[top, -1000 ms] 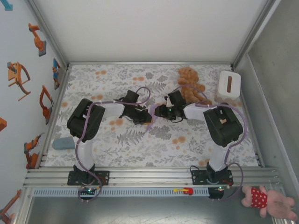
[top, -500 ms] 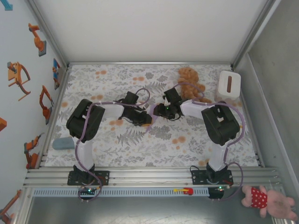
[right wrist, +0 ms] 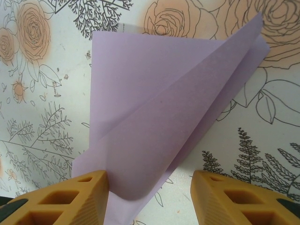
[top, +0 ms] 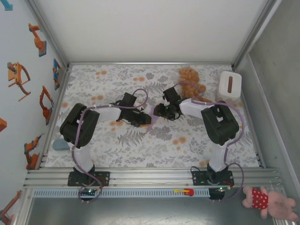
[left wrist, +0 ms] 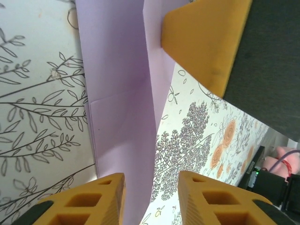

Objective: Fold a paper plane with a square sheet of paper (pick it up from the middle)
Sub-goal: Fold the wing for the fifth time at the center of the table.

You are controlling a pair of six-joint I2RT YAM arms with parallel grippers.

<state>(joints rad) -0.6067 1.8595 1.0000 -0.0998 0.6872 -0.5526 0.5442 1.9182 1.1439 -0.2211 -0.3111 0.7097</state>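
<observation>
Lavender paper (right wrist: 131, 75), partly folded, is laid on the floral table cover (right wrist: 42, 93) at mid-table, where both arms meet over it. Its near end is seen between the spread fingers of the right gripper (right wrist: 150, 201), unpinched, with one flap (right wrist: 187, 126) raised and its fold line slanting away to that view's upper right. From the left gripper (left wrist: 150, 201), whose jaws are parted with nothing clamped, the folded strip is seen running straight ahead between the fingers. Neither arm is judged nearer; the raised flap is judged easiest to reach for the right one.

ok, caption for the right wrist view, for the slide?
Partly folded lavender paper on the floral table cover, its near end between the right gripper's open fingers.
</observation>
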